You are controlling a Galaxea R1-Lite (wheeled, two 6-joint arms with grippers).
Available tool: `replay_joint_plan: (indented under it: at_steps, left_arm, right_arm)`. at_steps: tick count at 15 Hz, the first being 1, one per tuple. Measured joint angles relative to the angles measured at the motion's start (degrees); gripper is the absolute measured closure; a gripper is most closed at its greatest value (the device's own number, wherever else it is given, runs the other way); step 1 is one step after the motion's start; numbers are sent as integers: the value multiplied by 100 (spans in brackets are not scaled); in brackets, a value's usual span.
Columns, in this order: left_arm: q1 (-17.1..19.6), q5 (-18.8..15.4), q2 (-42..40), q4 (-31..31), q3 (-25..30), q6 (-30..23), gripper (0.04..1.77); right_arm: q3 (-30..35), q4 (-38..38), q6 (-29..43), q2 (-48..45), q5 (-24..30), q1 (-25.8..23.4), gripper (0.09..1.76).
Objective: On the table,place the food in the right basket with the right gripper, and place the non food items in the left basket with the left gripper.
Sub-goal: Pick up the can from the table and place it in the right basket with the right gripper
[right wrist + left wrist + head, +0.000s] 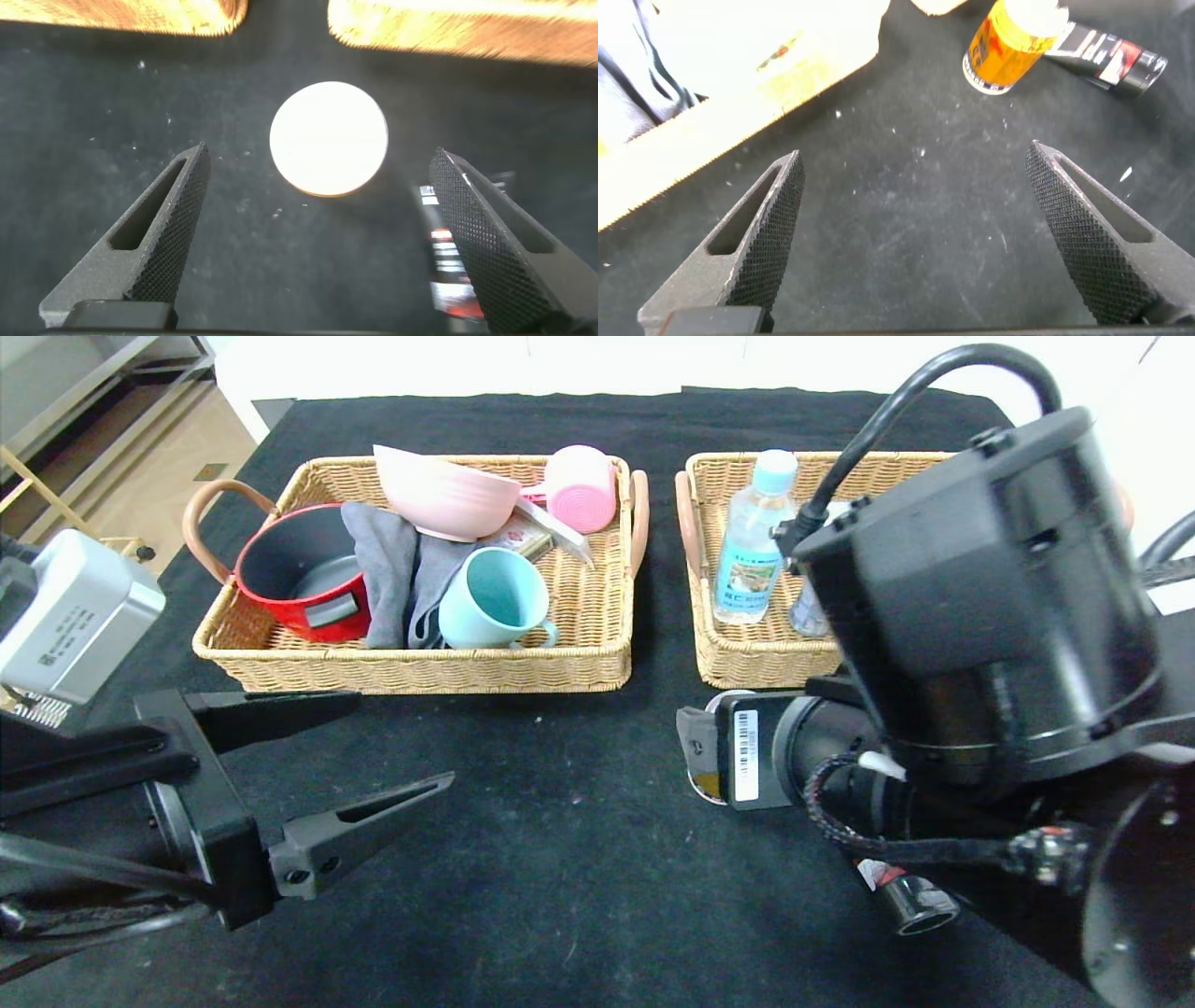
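**Currently: right pincer poised over the can**

Nearest me, my left pincer [373, 747] hangs released over bare bench [560, 859], idle. My right pincer [318, 243], fingers spread, sits directly above the can [329, 139] for a top-down grasp. The black tube [448, 261] lies just beside one finger and may obstruct closing. Beyond, the right basket [747, 658] holds the water bottle [752, 541]; the left basket [411, 667] holds towel [387, 569] and bowl [446, 495].

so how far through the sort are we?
Mostly done. The left basket holds the towel and pink bowl; the right basket holds the water bottle. In hand: the right gripper is open above the yellow can. Left: that can, then the black tube.
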Motion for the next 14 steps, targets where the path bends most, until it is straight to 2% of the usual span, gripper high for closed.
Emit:
replay_joint_plan:
  at_steps: [13,14]
  left_arm:
    - [2,-151,-207,5,11,33,9]
    - [2,-151,-215,18,17,44,9]
  right_arm:
    - [-369,-24,461,1009,-2,-428,14]
    - [-369,-22,480,1045,-6,-441,19]
